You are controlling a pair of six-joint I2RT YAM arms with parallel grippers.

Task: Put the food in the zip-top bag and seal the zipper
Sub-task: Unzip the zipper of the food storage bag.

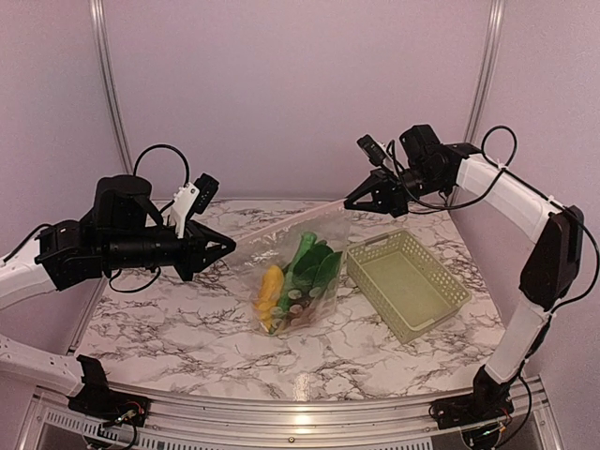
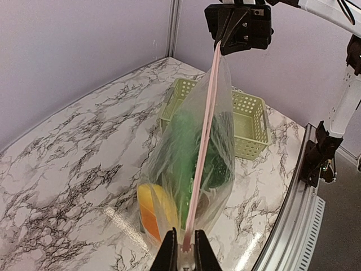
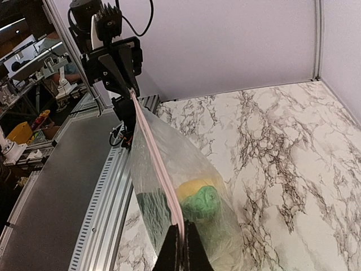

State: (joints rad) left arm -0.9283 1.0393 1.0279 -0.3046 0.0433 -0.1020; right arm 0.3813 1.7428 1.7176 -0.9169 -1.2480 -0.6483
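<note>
While the zip-top bag [image 1: 295, 272] is hanging stretched across the middle of the top view, each arm is pinching 1 end of its top edge. The left gripper [image 1: 223, 248], centre left, is squeezing its narrow fingers on one end of the zipper [image 2: 206, 130]. The right gripper [image 1: 356, 201], upper right of centre, is clamping fully on the other end. Pulling the 2 ends apart is probably what's making that pinkish strip run as 1 taut line instead of sagging.

The food [image 1: 309, 262] is sitting inside, slumped to the bottom: green leafy stuff, a yellow piece, something brownish underneath. Can't tell if the strip is sealed all along, and no slider tab is showing.

The bag's bottom looks to be resting on the white marble-pattern table [image 1: 169, 328], just left of the pale green basket [image 1: 408, 281]. Plain lavender walls [image 1: 281, 84] with metal corner posts [image 1: 110, 84] are boxing it all in.
</note>
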